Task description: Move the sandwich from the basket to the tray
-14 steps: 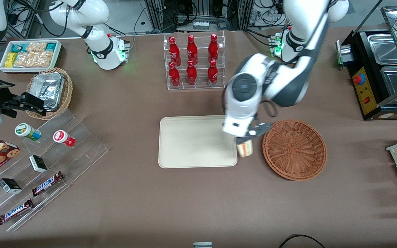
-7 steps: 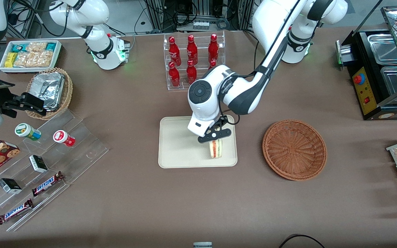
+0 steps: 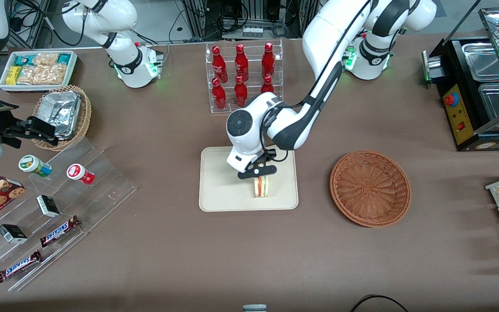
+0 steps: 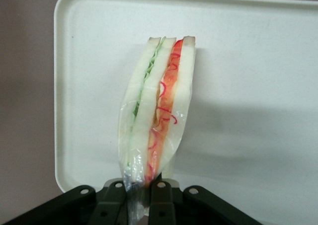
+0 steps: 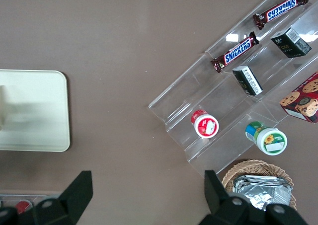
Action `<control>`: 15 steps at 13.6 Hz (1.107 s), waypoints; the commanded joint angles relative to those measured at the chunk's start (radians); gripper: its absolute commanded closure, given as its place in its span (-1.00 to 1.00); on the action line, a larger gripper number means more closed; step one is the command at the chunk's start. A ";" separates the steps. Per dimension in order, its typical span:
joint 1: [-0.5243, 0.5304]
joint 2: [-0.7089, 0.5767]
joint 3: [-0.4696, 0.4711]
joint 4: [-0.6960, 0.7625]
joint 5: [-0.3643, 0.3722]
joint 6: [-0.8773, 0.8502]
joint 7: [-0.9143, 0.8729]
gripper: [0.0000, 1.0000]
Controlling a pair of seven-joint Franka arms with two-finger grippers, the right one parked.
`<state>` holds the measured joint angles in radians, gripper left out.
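Note:
The sandwich (image 3: 261, 186), a plastic-wrapped wedge of white bread with red and green filling (image 4: 159, 111), hangs over the cream tray (image 3: 219, 190) with its cut edge toward the front camera. My left gripper (image 3: 258, 173) is shut on its wrapper end (image 4: 137, 195), over the half of the tray nearer the basket. Whether the sandwich touches the tray (image 4: 248, 86) I cannot tell. The reddish-brown wicker basket (image 3: 370, 187) sits beside the tray toward the working arm's end, with nothing in it.
A clear rack of red bottles (image 3: 243, 78) stands farther from the front camera than the tray. Toward the parked arm's end are acrylic steps with snacks (image 3: 54, 203), a tan basket of foil packs (image 3: 63, 115) and a white snack bin (image 3: 37, 69). A black food warmer (image 3: 483, 86) stands at the working arm's end.
My gripper has carried the sandwich from the gap between basket and tray to over the tray, and it has kept moving inward and lower in the last half second.

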<state>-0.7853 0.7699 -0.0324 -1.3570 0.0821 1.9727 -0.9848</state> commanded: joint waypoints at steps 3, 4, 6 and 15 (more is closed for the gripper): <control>-0.022 0.034 0.012 0.030 0.015 0.002 0.003 0.68; -0.022 0.032 0.012 0.030 0.015 0.000 0.008 0.31; -0.022 0.026 0.012 0.033 0.015 -0.001 0.009 -0.98; 0.154 -0.335 0.039 0.027 0.004 -0.266 0.014 -0.99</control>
<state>-0.7061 0.5590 0.0109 -1.2861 0.0876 1.7861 -0.9878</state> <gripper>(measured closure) 0.000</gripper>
